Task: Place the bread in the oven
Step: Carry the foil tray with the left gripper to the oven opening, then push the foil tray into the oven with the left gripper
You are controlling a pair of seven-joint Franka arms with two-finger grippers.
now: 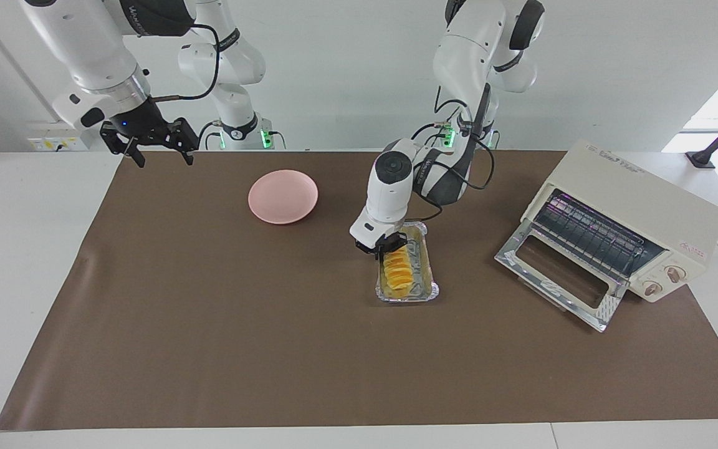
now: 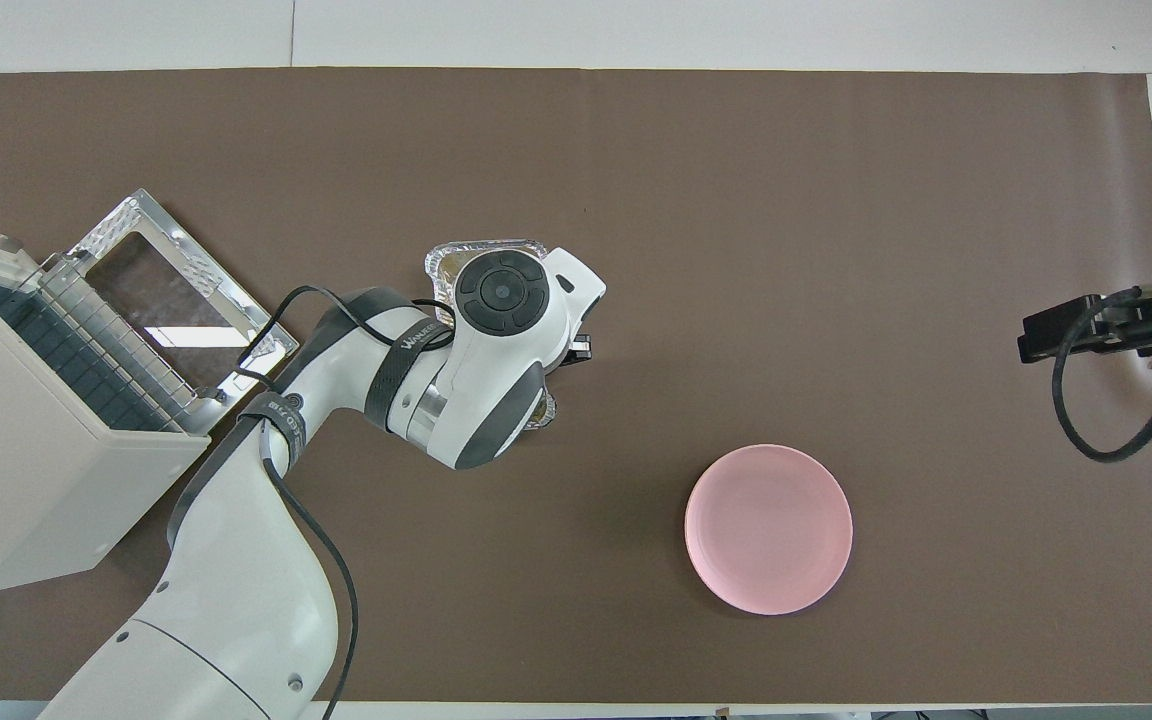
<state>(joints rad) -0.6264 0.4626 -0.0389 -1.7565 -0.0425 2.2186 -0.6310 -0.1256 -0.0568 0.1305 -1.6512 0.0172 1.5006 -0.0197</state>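
Facing view alone shows the left gripper (image 1: pixel 386 247) at the foil tray; finger state unclear. Right gripper (image 1: pixel 154 144) waits, fingers apart.

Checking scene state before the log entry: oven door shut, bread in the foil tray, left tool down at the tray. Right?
Not quite: the oven door is open, dropped down flat in front of it, as the facing view shows. The rest holds: the bread lies in the foil tray, and the left tool is down at the tray's end nearer the robots.
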